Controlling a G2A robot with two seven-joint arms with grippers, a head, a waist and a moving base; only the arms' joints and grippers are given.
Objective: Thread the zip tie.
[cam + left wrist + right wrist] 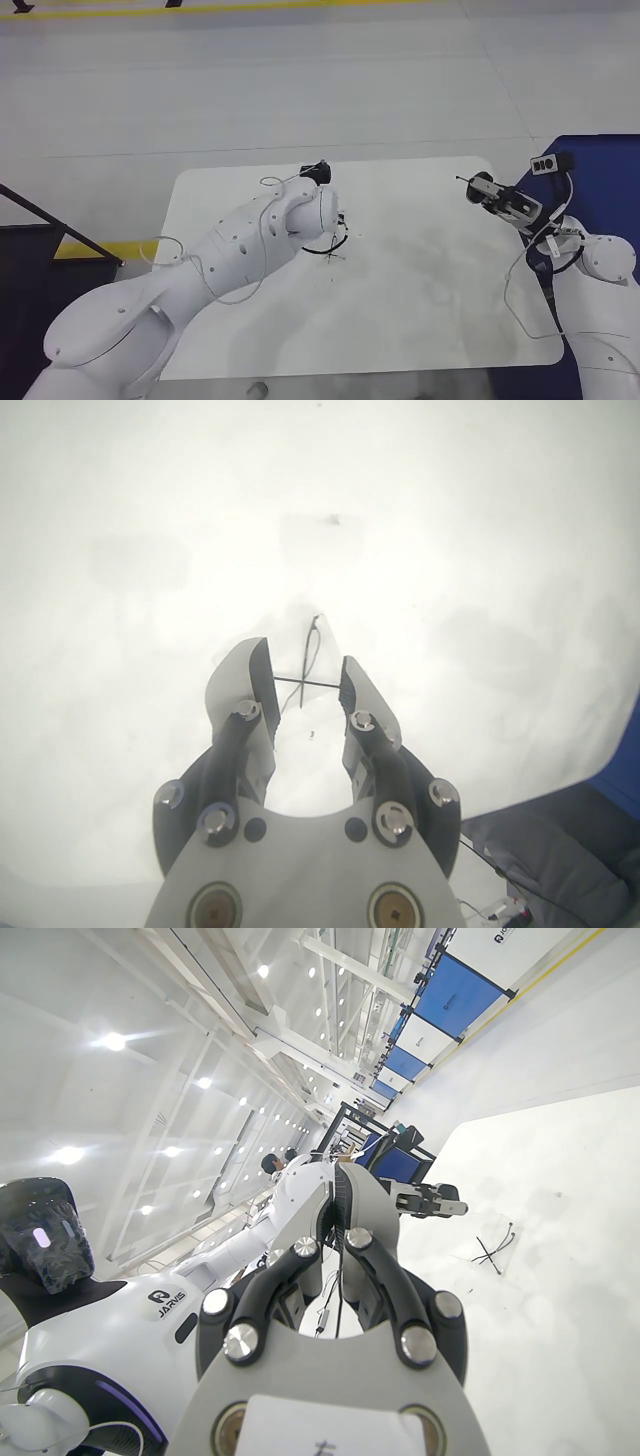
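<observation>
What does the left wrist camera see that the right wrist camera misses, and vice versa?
Only the left wrist camera: a close look between the open left hand's fingers at the crossed black ties. Only the right wrist camera: the shut right hand and the hall's blue panels. Both: the white table, those ties and the left hand.

Top camera looks down; wrist cameras nearer; table (pixel 420 300) shared.

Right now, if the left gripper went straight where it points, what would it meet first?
Probably the crossed zip ties on the table, between the left gripper's open fingers; the depth is unclear.
</observation>
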